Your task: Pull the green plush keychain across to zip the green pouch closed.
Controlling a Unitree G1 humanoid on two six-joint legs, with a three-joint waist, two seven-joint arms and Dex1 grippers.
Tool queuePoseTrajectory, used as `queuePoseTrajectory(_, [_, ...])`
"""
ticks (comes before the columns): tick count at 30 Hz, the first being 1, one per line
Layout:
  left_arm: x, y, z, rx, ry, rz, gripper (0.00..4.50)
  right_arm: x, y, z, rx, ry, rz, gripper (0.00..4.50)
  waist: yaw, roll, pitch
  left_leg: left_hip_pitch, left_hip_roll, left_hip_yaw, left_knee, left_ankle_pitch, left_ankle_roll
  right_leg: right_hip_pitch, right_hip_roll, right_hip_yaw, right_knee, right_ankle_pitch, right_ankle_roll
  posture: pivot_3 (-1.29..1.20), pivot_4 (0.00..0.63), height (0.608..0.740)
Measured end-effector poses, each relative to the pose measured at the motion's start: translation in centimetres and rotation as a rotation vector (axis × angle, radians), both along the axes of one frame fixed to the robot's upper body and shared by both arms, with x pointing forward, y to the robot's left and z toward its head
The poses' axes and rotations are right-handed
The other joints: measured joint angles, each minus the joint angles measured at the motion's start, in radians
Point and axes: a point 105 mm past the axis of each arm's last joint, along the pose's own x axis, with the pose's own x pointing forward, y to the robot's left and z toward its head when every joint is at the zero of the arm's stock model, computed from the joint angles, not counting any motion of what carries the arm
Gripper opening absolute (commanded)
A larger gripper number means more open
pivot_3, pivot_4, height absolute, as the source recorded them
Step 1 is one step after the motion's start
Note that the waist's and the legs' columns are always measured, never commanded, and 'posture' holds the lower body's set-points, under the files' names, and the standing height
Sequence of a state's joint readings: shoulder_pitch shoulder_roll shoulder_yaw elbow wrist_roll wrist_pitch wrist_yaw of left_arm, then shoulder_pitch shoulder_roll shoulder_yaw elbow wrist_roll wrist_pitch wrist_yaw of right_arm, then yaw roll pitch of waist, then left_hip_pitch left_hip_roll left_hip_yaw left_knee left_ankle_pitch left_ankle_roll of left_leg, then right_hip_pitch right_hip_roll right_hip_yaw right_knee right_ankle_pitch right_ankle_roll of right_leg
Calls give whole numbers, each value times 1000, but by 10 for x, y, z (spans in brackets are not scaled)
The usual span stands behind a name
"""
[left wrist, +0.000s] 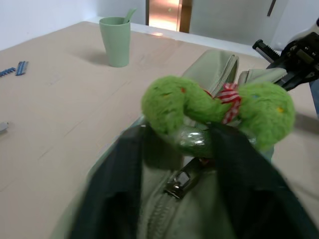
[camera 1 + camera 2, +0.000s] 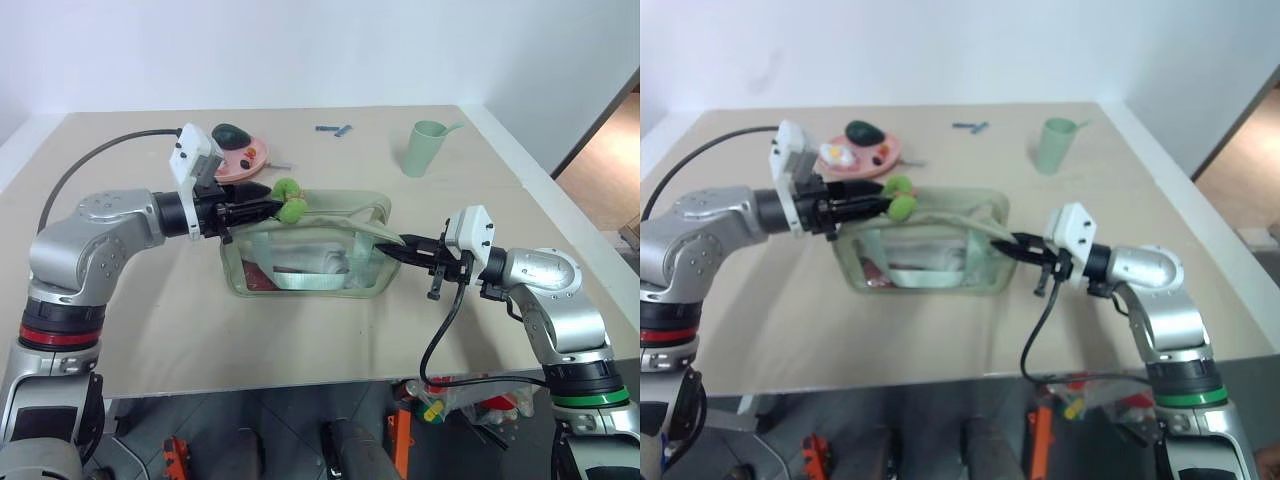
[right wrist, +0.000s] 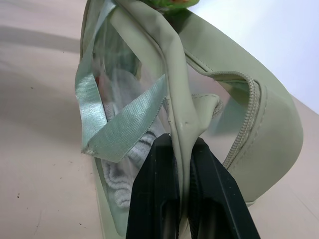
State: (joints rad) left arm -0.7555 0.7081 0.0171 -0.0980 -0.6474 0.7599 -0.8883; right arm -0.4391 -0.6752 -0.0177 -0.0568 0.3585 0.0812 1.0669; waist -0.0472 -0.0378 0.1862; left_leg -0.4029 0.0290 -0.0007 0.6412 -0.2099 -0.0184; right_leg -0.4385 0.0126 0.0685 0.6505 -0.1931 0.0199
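The green pouch point(image 2: 305, 255) sits on the desk point(image 2: 150, 310), its top zipper still partly unzipped. My right fingers point(image 3: 172, 199) are pressed together on the pouch's end seam, pinching the fabric edge at the end nearest the pale green cup point(image 2: 427, 147). At the pouch's opposite end, the green plush keychain point(image 1: 214, 112) lies right at the tips of my left fingers point(image 1: 124, 179), which are spread apart on either side of the zipper pull, the plush resting just past them, not squeezed.
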Motion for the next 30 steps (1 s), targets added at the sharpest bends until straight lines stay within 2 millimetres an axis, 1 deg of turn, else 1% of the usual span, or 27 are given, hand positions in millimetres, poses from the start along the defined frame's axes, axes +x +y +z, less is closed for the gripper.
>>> queuePoseTrajectory(2, [-1,6,3,29,-11,9,4021,0,0,0,0,-1,0,0,0,0,0,0,0,0,0,0,0,0,0,0,0,0,0,0,150,740])
queuePoseTrajectory(3, [-1,12,4,51,-14,16,4465,0,0,0,0,-3,1,0,0,0,0,0,0,0,0,0,0,0,0,0,0,0,0,0,150,740])
queuePoseTrajectory(5, [-2,19,7,58,-25,28,4465,1,0,0,0,-6,3,0,0,0,0,0,0,0,0,0,0,0,0,0,0,0,0,0,150,740])
queuePoseTrajectory(8, [-6,42,10,80,-37,82,4465,1,0,-1,-1,-5,7,0,-3,0,0,0,0,1,-1,0,0,0,0,0,0,0,0,0,150,740])
queuePoseTrajectory(9, [-7,53,7,77,-29,113,4465,1,0,-1,-1,-7,8,0,-2,0,0,0,1,0,-1,0,0,0,0,0,0,0,0,0,150,740])
queuePoseTrajectory(13, [-12,68,-4,54,1,164,4465,3,-1,-1,0,-5,5,0,-1,0,0,0,1,0,0,0,0,0,0,0,0,0,-1,0,150,740])
queuePoseTrajectory(16, [-25,69,-20,43,22,174,4465,3,-1,-1,-1,-1,9,0,0,0,0,0,1,1,0,0,0,0,-1,1,0,0,0,0,150,740])
queuePoseTrajectory(18, [-31,61,-38,8,59,170,4465,4,-1,-1,-2,-4,12,0,0,0,0,0,1,2,0,0,0,0,-1,1,0,0,0,0,150,740])
queuePoseTrajectory(20, [-34,57,-47,-12,81,169,4465,4,-1,0,-3,-6,14,0,0,-2,1,0,1,1,1,0,0,0,0,0,0,0,-1,0,150,740])
queuePoseTrajectory(21, [-35,55,-46,-18,76,163,4465,4,0,0,-3,-5,14,0,0,-2,1,1,1,1,1,0,0,0,0,0,0,0,-1,0,150,740])
queuePoseTrajectory(24, [-34,52,-44,-32,57,165,3686,5,0,0,-3,-4,17,0,0,-2,1,1,1,1,1,0,1,0,0,0,0,1,-2,0,150,740])
queuePoseTrajectory(28, [-30,49,-46,-70,43,177,2278,6,1,1,-1,-2,22,0,0,-2,1,1,1,1,1,0,1,0,0,1,0,1,-1,0,150,740])
queuePoseTrajectory(30, [-28,47,-45,-92,24,179,1567,7,1,0,21,53,25,0,0,-2,1,1,1,2,1,0,1,0,0,1,0,1,-1,0,150,740])
